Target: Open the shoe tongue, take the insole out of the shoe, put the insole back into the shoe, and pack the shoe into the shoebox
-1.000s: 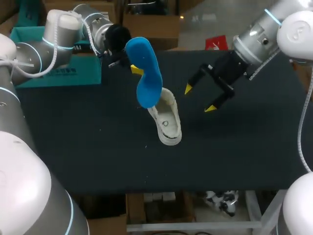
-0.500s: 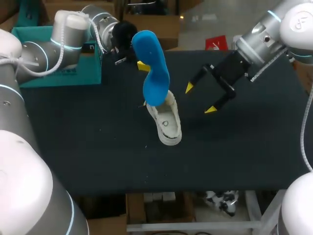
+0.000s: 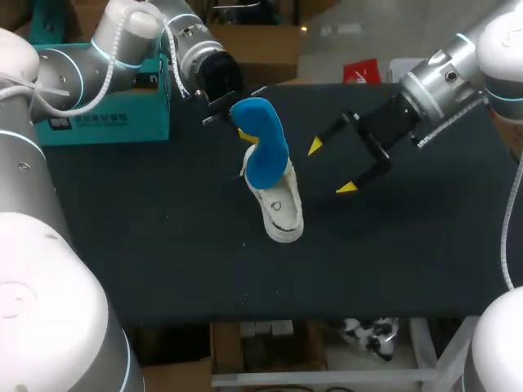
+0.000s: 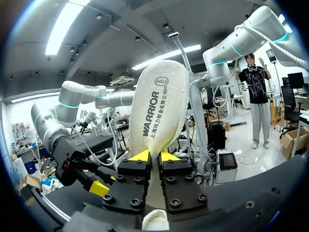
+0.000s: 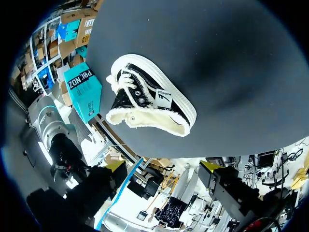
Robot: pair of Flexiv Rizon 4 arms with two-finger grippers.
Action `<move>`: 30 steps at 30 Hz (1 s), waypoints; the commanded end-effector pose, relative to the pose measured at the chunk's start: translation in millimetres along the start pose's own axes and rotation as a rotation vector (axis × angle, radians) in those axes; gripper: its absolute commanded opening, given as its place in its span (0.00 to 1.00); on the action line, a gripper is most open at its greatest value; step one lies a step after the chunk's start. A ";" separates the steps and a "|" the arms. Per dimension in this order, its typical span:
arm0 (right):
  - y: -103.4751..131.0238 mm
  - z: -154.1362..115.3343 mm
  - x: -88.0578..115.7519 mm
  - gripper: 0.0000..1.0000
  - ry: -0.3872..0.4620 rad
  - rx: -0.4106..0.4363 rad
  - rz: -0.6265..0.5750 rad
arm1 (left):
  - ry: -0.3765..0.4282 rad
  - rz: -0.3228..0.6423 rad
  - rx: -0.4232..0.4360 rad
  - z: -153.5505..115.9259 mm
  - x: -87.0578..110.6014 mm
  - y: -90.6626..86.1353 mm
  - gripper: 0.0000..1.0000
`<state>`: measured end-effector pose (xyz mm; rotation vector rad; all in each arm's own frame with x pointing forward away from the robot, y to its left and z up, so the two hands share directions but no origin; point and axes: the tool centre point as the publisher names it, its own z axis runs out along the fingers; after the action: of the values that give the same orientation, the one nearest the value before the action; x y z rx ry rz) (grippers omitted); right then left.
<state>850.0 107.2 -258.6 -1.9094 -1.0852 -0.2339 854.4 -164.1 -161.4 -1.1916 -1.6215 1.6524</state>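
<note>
A black high-top shoe with a cream sole [image 3: 279, 208] stands upright mid-table; its laces and open collar show in the right wrist view [image 5: 147, 104]. My left gripper [image 3: 235, 114] is shut on the insole [image 3: 263, 147], blue on one face and cream on the other [image 4: 159, 108]. The insole stands nearly upright, its lower end just above the shoe's opening. In its own view the left gripper [image 4: 154, 155] pinches the insole between both yellow tips. My right gripper [image 3: 331, 167] hangs open to the right of the shoe, holding nothing [image 5: 163, 166]. The teal shoebox [image 3: 106, 110] sits at the back left.
The table [image 3: 163, 245] is covered in dark cloth. The shoebox [image 5: 82, 89] stands behind my left arm [image 3: 122, 41]. Bare cloth lies in front of the shoe and at the left front.
My left arm has moved slightly right and down, bringing the insole a little closer to the shoe's opening. The right gripper has shifted slightly and stays open.
</note>
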 end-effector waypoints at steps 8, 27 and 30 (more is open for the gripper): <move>9.4 1.3 -1.9 1.00 0.005 0.031 -0.002 | 0.050 0.065 -0.092 -0.8 9.5 17.5 0.00; 1.4 31.1 9.7 0.96 0.173 0.123 0.191 | 0.080 0.265 -0.320 25.6 2.7 42.1 0.00; 0.8 33.7 10.3 0.82 0.185 0.126 0.192 | 0.078 0.289 -0.343 28.8 -0.7 48.5 0.00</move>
<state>849.7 139.0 -269.1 -1.8324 -0.7767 -0.2129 851.2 -183.3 -209.2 -1.6632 -1.7012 1.5471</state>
